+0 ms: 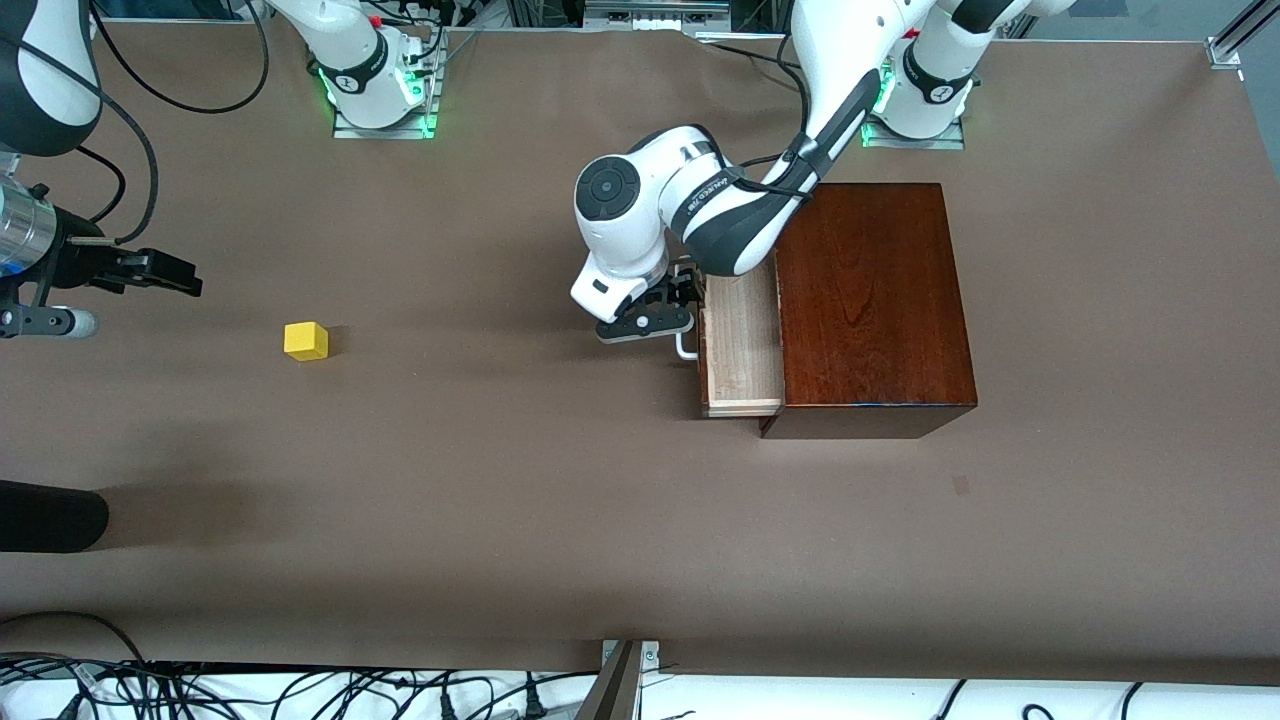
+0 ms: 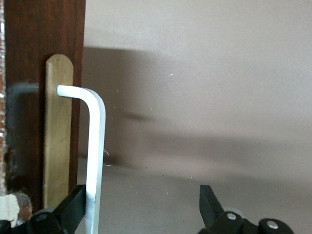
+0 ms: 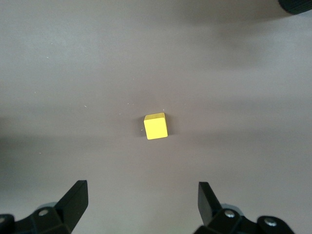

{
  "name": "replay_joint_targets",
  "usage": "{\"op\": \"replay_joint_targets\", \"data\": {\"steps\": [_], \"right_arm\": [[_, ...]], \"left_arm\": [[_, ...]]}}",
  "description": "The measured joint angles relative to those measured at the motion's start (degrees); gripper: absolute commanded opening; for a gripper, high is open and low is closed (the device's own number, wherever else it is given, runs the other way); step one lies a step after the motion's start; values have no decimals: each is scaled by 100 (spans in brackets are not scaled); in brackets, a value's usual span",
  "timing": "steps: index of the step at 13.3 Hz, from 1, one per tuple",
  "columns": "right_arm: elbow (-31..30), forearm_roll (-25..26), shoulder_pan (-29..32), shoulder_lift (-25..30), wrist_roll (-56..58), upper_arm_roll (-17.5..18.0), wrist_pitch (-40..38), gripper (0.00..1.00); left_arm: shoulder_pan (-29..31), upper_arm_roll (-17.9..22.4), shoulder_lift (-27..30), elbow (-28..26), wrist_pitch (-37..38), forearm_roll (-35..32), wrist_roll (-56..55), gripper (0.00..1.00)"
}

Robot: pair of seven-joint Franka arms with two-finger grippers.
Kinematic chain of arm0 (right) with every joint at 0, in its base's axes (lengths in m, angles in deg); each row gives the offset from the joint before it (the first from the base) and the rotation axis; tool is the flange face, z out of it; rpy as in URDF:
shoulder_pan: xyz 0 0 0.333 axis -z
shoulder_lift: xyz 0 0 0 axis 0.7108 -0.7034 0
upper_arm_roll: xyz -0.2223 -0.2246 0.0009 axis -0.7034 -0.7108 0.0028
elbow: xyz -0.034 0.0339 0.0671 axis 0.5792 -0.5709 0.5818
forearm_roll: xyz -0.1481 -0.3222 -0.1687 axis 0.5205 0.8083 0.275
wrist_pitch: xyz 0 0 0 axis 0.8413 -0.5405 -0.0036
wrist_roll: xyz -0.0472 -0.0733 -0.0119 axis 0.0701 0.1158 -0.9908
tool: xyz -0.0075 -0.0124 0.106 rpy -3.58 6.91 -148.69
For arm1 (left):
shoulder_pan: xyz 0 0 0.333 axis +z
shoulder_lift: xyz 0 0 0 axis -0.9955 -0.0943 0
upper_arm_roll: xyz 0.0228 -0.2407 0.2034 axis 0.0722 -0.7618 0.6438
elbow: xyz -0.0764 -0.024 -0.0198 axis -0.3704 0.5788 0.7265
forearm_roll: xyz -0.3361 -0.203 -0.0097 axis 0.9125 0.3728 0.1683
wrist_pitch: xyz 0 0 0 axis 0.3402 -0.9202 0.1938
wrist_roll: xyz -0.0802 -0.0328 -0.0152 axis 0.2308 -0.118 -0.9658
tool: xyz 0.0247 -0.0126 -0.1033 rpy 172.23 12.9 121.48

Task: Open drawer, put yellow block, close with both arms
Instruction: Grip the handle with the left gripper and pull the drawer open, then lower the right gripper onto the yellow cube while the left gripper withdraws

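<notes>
The drawer (image 1: 742, 340) of the dark reddish-brown box (image 1: 870, 300) stands partly pulled out, showing its pale wood inside. My left gripper (image 1: 668, 300) is at the drawer's front, open, with the white handle (image 2: 96, 146) between its fingers, against one finger (image 2: 73, 207); the gap (image 2: 141, 197) is wide. The yellow block (image 1: 306, 341) lies on the table toward the right arm's end, apart from the box. My right gripper (image 1: 180, 275) is open and empty above the table beside the block, which shows ahead of its fingers in the right wrist view (image 3: 156, 126), the gripper (image 3: 141, 187) short of it.
A dark rounded object (image 1: 50, 515) juts in over the brown table (image 1: 500, 500) at the right arm's end, nearer the front camera than the block. Cables (image 1: 300, 690) run along the table's near edge.
</notes>
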Motion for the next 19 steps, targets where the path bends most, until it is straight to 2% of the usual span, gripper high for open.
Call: {"op": "replay_joint_targets", "data": {"steps": [7, 12, 15, 19], "right_arm": [[-1, 0, 0, -33, 0, 0, 32, 100], [-74, 0, -1, -109, 17, 16, 270, 100], [-446, 0, -6, -144, 161, 59, 719, 100], [-1351, 0, -5, -155, 574, 51, 1755, 100]], "left_arm": [[-81, 55, -153, 260, 171, -1, -60, 100], [-173, 45, -227, 402, 27, 0, -62, 100], [-195, 44, -233, 426, -25, 1, -66, 100], [-193, 39, -234, 463, 130, 1, -68, 100]]}}
